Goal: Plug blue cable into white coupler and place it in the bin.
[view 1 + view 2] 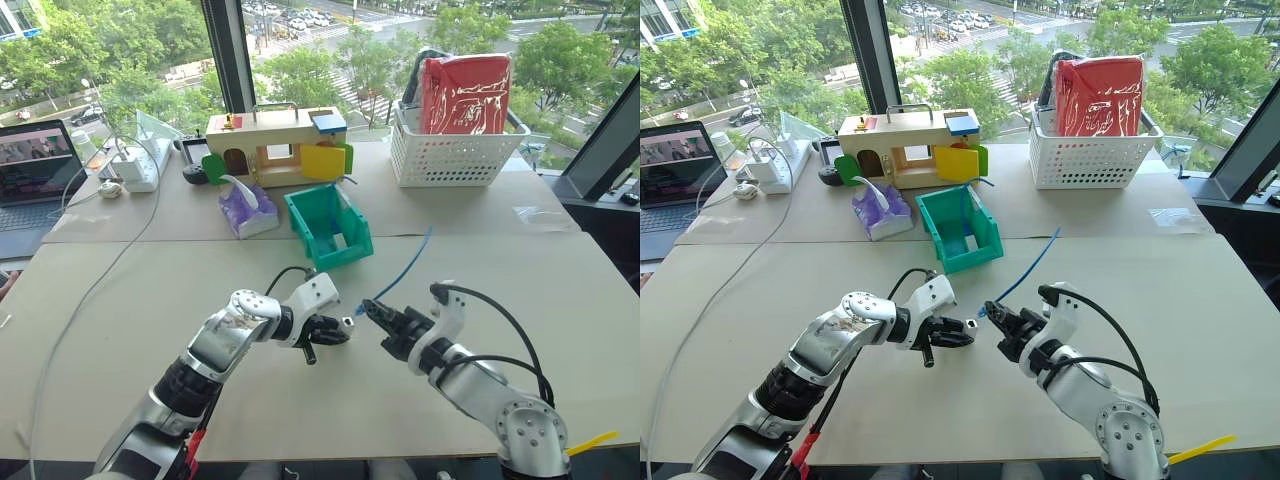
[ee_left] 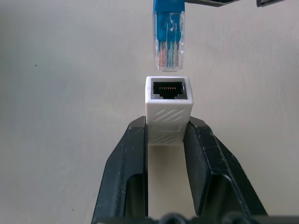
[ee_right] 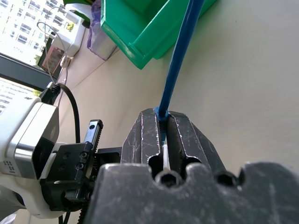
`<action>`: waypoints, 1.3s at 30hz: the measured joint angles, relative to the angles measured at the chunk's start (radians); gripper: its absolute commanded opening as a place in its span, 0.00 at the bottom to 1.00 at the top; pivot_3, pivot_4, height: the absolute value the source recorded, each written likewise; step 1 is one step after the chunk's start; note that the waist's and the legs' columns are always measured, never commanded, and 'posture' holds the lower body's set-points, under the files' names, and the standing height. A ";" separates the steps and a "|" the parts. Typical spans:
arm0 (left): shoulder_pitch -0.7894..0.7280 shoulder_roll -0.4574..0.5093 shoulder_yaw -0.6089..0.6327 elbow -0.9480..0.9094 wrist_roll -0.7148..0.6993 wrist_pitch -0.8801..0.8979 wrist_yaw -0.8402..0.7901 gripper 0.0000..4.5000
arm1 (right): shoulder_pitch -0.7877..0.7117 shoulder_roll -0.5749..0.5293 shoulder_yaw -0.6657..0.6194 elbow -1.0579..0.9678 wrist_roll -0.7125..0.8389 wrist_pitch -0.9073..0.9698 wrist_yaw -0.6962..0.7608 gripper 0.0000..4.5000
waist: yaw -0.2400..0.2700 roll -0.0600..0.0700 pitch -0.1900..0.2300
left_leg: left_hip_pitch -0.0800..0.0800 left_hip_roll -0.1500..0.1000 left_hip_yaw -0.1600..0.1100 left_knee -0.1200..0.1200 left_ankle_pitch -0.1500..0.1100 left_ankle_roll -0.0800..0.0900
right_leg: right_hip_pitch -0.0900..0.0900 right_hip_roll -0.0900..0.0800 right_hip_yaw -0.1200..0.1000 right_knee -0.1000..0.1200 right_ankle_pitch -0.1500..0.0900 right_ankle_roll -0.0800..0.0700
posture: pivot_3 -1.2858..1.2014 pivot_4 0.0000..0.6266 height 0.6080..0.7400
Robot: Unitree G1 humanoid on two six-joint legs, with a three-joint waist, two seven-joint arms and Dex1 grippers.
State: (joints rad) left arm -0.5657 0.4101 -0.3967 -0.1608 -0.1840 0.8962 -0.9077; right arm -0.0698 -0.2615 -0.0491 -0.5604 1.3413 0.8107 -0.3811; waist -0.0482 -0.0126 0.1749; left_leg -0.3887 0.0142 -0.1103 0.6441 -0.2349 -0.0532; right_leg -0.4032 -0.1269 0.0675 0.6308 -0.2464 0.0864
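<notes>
1. The left wrist view is giving the closest look at the white coupler (image 2: 168, 111): a small boxy block of smooth white plastic with slanted ribs moulded into its side, its dark socket with a row of tiny metal contacts facing away from the jaws.
2. The left gripper (image 1: 335, 331) is clamping that block; its two matte black jaws are pressing on the lower half, leaving the socket end sticking out beyond the tips.
3. In the same view the clear plug of the blue cable (image 2: 168, 39) is hanging just beyond the socket, close but apart, fine coloured wires showing through its transparent shell.
4. The right wrist view is showing the grip instead: the right gripper (image 3: 161, 122) is holding its scuffed black jaws narrowly together on the thin, glossy blue cord, which is running straight out from between the tips toward the bin (image 3: 140, 35).
5. The head views are laying out the whole bench (image 1: 520, 300), a pale matte surface: the two sets of jaws are pointing at each other just above it, tips nearly meeting.
6. The cable is trailing away from the right jaws across the bench, and the teal-green plastic bin, rectangular with a sloped cut-away front, is sitting farther away from both jaws.
</notes>
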 measured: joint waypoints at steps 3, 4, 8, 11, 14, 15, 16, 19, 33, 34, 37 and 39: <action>0.000 0.000 0.000 0.000 -0.005 0.000 0.004 0.14 | -0.001 -0.003 0.011 0.000 0.000 0.000 -0.006 0.00 | 0.000 0.000 0.000 | 0.000 0.000 0.000 0.000 0.000 0.000 | 0.000 0.000 0.000 0.000 0.000 0.000 | 0.52 0.24 1.00; 0.000 0.000 0.000 0.000 -0.006 0.000 0.006 0.14 | -0.001 -0.004 0.017 0.000 0.000 0.000 -0.007 0.00 | 0.000 0.000 0.000 | 0.000 0.000 0.000 0.000 0.000 0.000 | 0.000 0.000 0.000 0.000 0.000 0.000 | 0.52 0.24 1.00; 0.001 0.000 -0.001 0.000 -0.015 0.003 0.017 0.14 | -0.001 -0.004 0.036 0.000 0.009 0.001 -0.011 0.00 | 0.001 0.000 0.000 | 0.000 0.000 0.000 0.000 0.000 0.000 | 0.000 0.000 0.000 0.000 0.000 0.000 | 0.52 0.24 1.00; 0.004 0.000 0.000 -0.002 -0.019 0.006 0.025 0.14 | -0.001 -0.006 0.037 0.000 0.015 0.001 -0.012 0.00 | 0.002 0.000 0.000 | 0.000 0.000 0.000 0.000 0.000 0.000 | 0.000 0.000 0.000 0.000 0.000 0.000 | 0.52 0.24 1.00; 0.004 -0.001 0.000 -0.005 -0.021 0.011 0.032 0.14 | -0.002 -0.013 0.039 0.000 0.016 0.001 -0.013 0.00 | 0.002 0.000 0.000 | 0.000 0.000 0.000 0.000 0.000 0.000 | 0.000 0.000 0.000 0.000 0.000 0.000 | 0.52 0.24 1.00; 0.004 -0.001 0.000 -0.008 -0.021 0.016 0.035 0.14 | -0.004 -0.018 0.041 0.000 0.016 0.002 -0.013 0.00 | 0.002 0.000 0.000 | 0.000 0.000 0.000 0.000 0.000 0.000 | 0.000 0.000 0.000 0.000 0.000 0.000 | 0.52 0.24 1.00; 0.004 -0.002 0.000 -0.010 -0.021 0.020 0.037 0.14 | -0.005 -0.021 0.041 0.000 0.016 0.002 -0.014 0.00 | 0.002 0.000 0.000 | 0.000 0.000 0.000 0.000 0.000 0.000 | 0.000 0.000 0.000 0.000 0.000 0.000 | 0.52 0.24 1.00; 0.005 -0.003 0.000 -0.016 -0.021 0.027 0.043 0.14 | -0.005 -0.022 0.041 0.000 0.016 0.002 -0.015 0.00 | 0.002 0.000 0.000 | 0.000 0.000 0.000 0.000 0.000 0.000 | 0.000 0.000 0.000 0.000 0.000 0.000 | 0.52 0.24 1.00; 0.015 -0.003 0.000 -0.032 -0.042 0.041 0.070 0.14 | 0.003 0.001 0.034 0.019 0.016 -0.007 -0.034 0.00 | 0.002 -0.001 -0.002 | 0.001 0.000 0.000 0.000 0.000 0.000 | 0.000 0.000 0.000 0.000 0.000 0.000 | 0.52 0.24 1.00; 0.016 -0.003 0.000 -0.035 -0.043 0.042 0.073 0.14 | 0.003 0.001 0.033 0.021 0.015 -0.009 -0.035 0.00 | 0.002 0.000 -0.002 | 0.001 0.000 0.000 0.000 0.000 0.000 | 0.000 0.000 0.000 0.000 0.000 0.000 | 0.52 0.24 1.00; 0.017 -0.002 0.000 -0.039 -0.045 0.043 0.077 0.14 | 0.003 0.001 0.032 0.023 0.015 -0.010 -0.035 0.00 | 0.001 0.000 -0.002 | 0.000 0.000 0.000 0.000 0.000 0.000 | 0.000 0.000 0.000 0.000 0.000 0.000 | 0.52 0.24 1.00; 0.021 -0.002 0.000 -0.044 -0.050 0.045 0.084 0.14 | 0.004 0.001 0.032 0.032 0.013 -0.010 -0.036 0.00 | 0.002 0.000 -0.002 | 0.000 0.000 0.000 0.000 0.000 0.000 | 0.000 0.000 0.000 0.000 0.000 0.000 | 0.52 0.24 1.00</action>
State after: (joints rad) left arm -0.5445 0.4081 -0.3968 -0.2048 -0.2345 0.9415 -0.8234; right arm -0.0658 -0.2605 -0.0169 -0.5286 1.3538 0.8010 -0.4174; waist -0.0466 -0.0131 0.1730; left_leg -0.3882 0.0143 -0.1103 0.6441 -0.2349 -0.0532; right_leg -0.4027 -0.1269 0.0675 0.6307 -0.2465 0.0864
